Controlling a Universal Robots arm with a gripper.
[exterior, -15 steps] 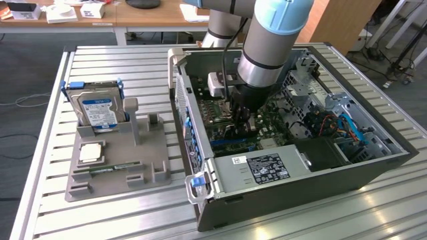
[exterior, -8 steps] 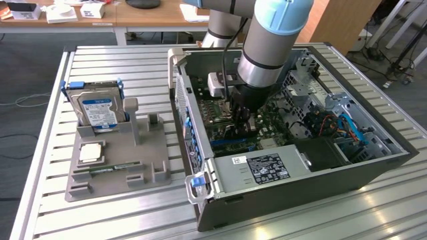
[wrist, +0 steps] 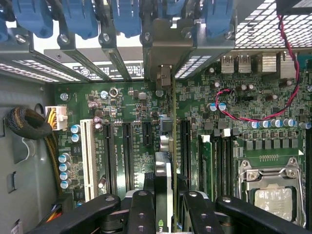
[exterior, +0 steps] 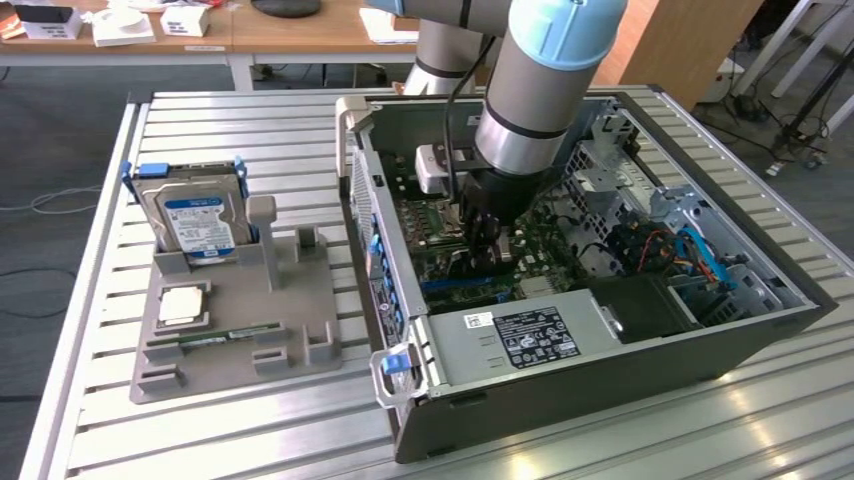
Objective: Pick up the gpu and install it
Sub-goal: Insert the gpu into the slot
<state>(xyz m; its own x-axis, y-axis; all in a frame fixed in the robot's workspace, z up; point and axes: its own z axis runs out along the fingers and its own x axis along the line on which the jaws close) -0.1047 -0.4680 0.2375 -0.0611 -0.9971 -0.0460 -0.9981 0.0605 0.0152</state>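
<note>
The gpu (wrist: 163,168) shows edge-on in the wrist view as a thin dark card. It stands upright over the black slots of the green motherboard (wrist: 122,102), and its silver bracket (wrist: 163,48) reaches the case's rear slot openings. My gripper (wrist: 164,195) is shut on the gpu, one black finger (wrist: 141,204) on each side of the card. In the exterior view my gripper (exterior: 483,225) reaches straight down into the open computer case (exterior: 601,400), over the motherboard near the case's rear wall. There the card is mostly hidden behind the fingers.
A grey holder (exterior: 214,350) on the slatted table at the exterior view's left carries a silver hard drive with blue rails (exterior: 198,215) and a green memory stick (exterior: 227,337). Inside the case are the power supply (exterior: 534,340), the CPU socket (wrist: 268,190), a red-and-black wire (wrist: 273,117) and a white slot (wrist: 87,156).
</note>
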